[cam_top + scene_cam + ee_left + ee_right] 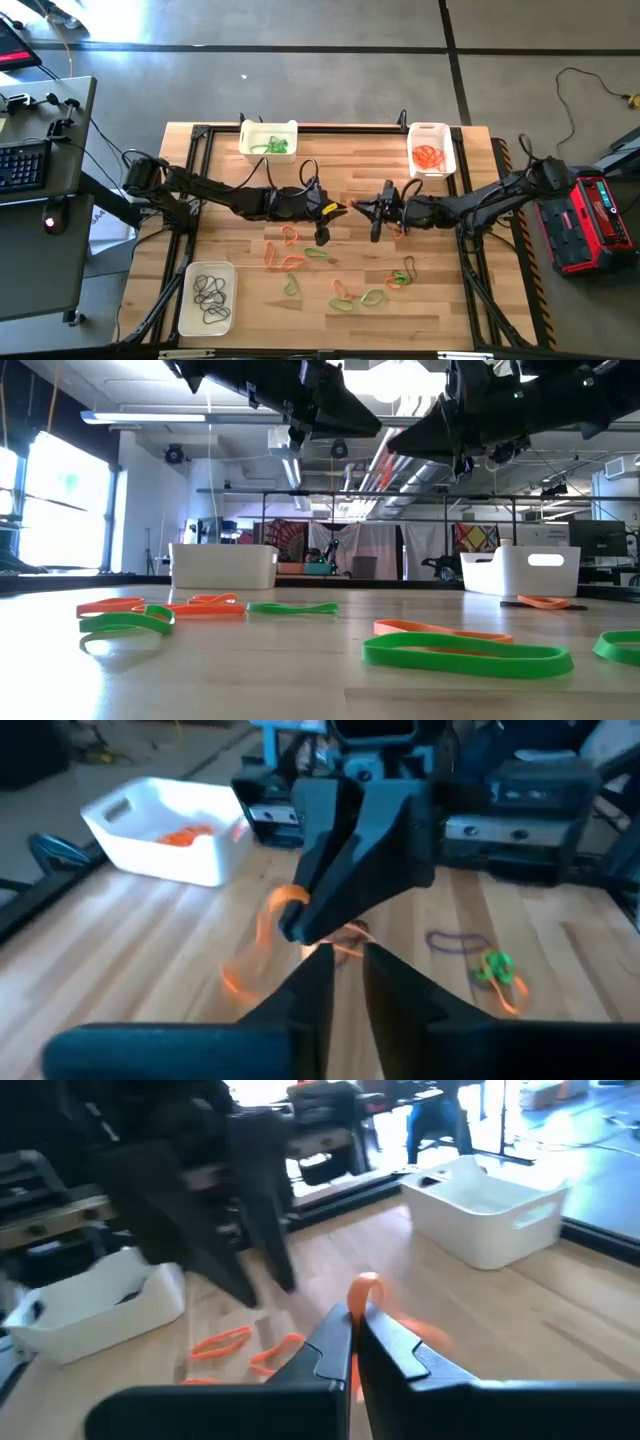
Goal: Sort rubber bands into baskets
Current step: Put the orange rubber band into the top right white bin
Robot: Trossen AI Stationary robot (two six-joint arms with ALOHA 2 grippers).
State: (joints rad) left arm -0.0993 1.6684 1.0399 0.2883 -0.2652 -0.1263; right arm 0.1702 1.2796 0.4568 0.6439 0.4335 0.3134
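Handover looks to be the step in hand: right end effector [352, 1342] is clamped on an orange rubber band [364, 1290] while left end effector [340, 965], opposite and barely parted, is clear of it; next, carry it to the orange-filled basket [432, 148] behind.

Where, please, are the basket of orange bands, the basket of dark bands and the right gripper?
basket of orange bands [444, 134]: high view, its right wall.
basket of dark bands [188, 310]: high view, its left wall.
right gripper [355, 1342]: right wrist view, between its fingertips.
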